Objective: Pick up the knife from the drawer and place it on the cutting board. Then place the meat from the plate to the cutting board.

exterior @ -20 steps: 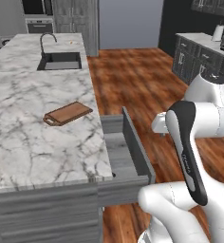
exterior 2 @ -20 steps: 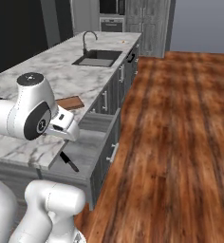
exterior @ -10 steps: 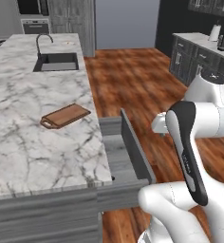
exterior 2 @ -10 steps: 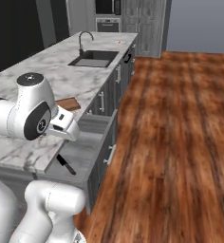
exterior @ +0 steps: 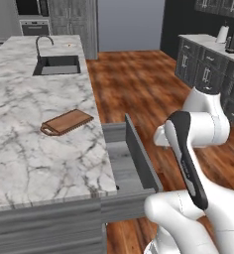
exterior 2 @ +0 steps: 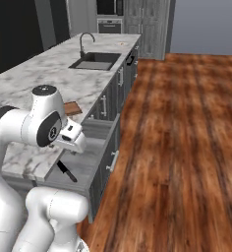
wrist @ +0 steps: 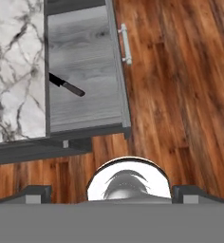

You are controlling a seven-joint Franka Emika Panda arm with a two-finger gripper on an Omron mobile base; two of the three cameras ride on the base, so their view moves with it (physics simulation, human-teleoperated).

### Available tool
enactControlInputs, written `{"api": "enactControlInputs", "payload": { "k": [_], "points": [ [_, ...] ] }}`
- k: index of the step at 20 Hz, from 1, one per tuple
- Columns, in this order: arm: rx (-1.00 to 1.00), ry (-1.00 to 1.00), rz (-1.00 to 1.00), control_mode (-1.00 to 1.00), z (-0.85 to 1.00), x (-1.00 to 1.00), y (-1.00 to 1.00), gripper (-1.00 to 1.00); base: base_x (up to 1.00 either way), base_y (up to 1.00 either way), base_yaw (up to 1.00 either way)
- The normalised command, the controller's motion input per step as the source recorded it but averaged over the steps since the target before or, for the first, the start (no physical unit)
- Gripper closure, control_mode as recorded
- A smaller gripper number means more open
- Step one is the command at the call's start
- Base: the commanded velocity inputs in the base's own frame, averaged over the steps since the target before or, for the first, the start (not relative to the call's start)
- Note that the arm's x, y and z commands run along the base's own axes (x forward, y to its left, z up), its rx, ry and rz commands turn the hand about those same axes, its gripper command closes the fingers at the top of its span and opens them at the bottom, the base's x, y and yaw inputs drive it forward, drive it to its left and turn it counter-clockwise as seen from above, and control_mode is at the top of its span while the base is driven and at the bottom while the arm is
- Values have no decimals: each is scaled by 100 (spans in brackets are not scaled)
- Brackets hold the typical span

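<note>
**Surfaces: stone, wood and dark metal**

The counter [exterior: 34,149] is white marble with grey veining, smooth and faintly glossy. The cutting board [exterior: 67,122] looks like matt brown wood. The drawer [wrist: 83,71] shows grey wood grain inside and out (its handle [wrist: 126,43] reads as pale brushed metal). The knife [wrist: 66,85] is matt black throughout. The floor [exterior 2: 187,147] is reddish-brown planks with a soft sheen.

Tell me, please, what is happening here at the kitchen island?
The robot arm is about to fetch the knife, which lies in the open drawer of the marble-topped island. The gripper hangs above the drawer, holding nothing, with its jaws wide open. The cutting board sits bare on the countertop, so nothing has been placed on it yet. A sink is further along the island.
</note>
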Motion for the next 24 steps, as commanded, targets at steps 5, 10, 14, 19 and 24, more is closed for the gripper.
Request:
{"api": "enactControlInputs", "payload": {
  "k": [5,10,14,19,24],
  "points": [
    [0,3,2,-100,-67,20,0,-100,0,0,0],
    [0,0,7,-100,-65,15,-1,-100,0,0,0],
    [0,0,8,-100,-62,6,-9,-100,0,0,0],
    [0,0,9,-100,-57,13,-11,-100,0,0,0],
    [0,0,7,-100,-47,30,-8,-100,0,0,0]
  ]
}}
